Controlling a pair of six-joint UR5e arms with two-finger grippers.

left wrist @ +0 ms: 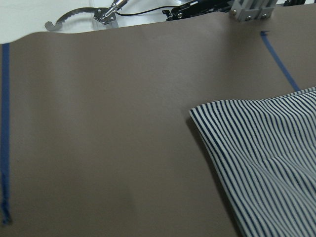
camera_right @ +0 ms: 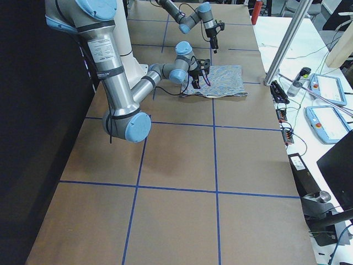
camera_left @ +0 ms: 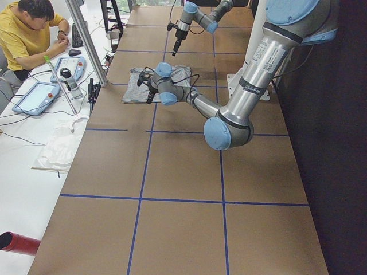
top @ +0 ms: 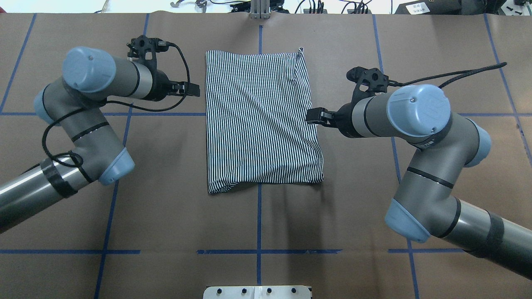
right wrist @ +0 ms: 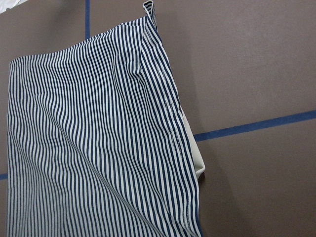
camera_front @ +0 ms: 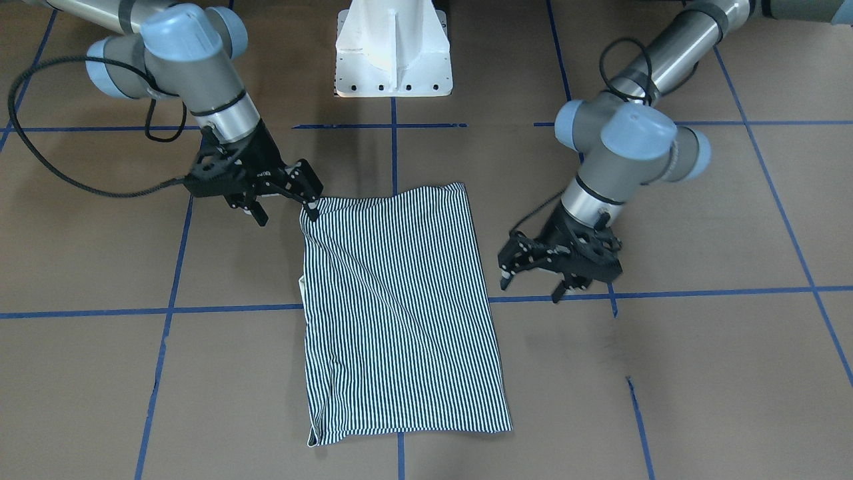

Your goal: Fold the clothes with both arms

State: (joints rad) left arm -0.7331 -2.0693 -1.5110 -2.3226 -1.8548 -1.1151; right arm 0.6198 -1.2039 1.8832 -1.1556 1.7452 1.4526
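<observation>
The polo shirt (top: 262, 116) has thin navy-and-white stripes, with a cream edge (right wrist: 194, 163) on its right side. The table (top: 174, 207) is brown, gridded with blue tape lines (top: 258, 216). The left arm (top: 83, 137) and right arm (top: 424, 174) are grey and silver with pale blue joint caps (top: 88, 68); the left gripper (camera_front: 530, 290) and right gripper (camera_front: 286, 215) are black. The pedestal (camera_front: 393, 53) is white.

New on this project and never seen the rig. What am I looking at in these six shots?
Two jointed robot arms share a brown table marked with blue tape; each ends in a two-finger claw. Two pictures look down: one from behind the robot, one facing it. Two look along the table from its ends; two come from wrist cameras. A striped shirt lies folded flat between the arms. The left claw hangs open beside it, empty. The right claw hovers open by the opposite edge, also empty.
</observation>
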